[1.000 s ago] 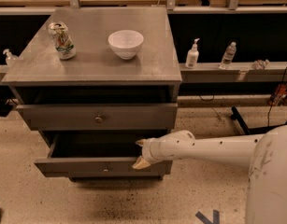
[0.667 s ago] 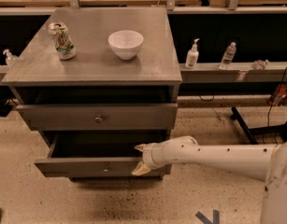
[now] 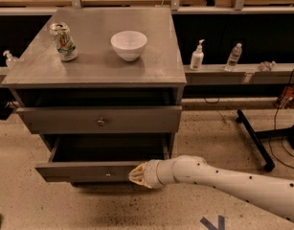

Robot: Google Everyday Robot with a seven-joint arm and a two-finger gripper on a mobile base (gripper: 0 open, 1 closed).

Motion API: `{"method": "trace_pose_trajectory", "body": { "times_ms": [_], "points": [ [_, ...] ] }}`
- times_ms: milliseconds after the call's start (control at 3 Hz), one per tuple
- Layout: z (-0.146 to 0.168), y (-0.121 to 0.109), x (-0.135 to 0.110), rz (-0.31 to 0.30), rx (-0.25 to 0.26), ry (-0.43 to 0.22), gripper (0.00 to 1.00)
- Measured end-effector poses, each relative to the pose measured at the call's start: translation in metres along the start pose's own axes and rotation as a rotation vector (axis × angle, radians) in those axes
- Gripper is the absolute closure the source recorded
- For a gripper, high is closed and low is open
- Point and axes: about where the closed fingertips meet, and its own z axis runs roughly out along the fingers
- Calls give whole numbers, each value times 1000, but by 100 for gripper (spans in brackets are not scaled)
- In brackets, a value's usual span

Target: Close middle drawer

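A white, rounded arm [image 3: 223,181], dotted with small dark holes, reaches in low from the lower right and stretches leftward, almost level with the floor. Its tan, tapered hand [image 3: 136,175] sits at the front face of the middle drawer [image 3: 79,171], right of the drawer's 1 small round metal knob [image 3: 108,175]. The hand is nearly together and closing.

The middle drawer is the lowest one visible. It stands pulled out toward the camera, its dark inside showing. Its face is a low, narrow grey-brown panel whose long axis runs left to right.

Above it, a taller drawer face [image 3: 137,120] carries a larger knob [image 3: 101,122]. The smooth grey counter [image 3: 98,66] holds 1 drink can [image 3: 63,41] and 1 round white bowl [image 3: 129,44].
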Motion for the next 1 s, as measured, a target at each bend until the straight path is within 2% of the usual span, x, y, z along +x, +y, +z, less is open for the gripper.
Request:
{"method": "trace_pose_trajectory", "body": {
  "times_ms": [333, 667, 1000],
  "points": [
    [7, 22, -1, -19, 27, -65, 100],
    [7, 22, -1, -19, 27, -65, 100],
    [32, 28, 11, -26, 3, -88, 100]
  ]
}}
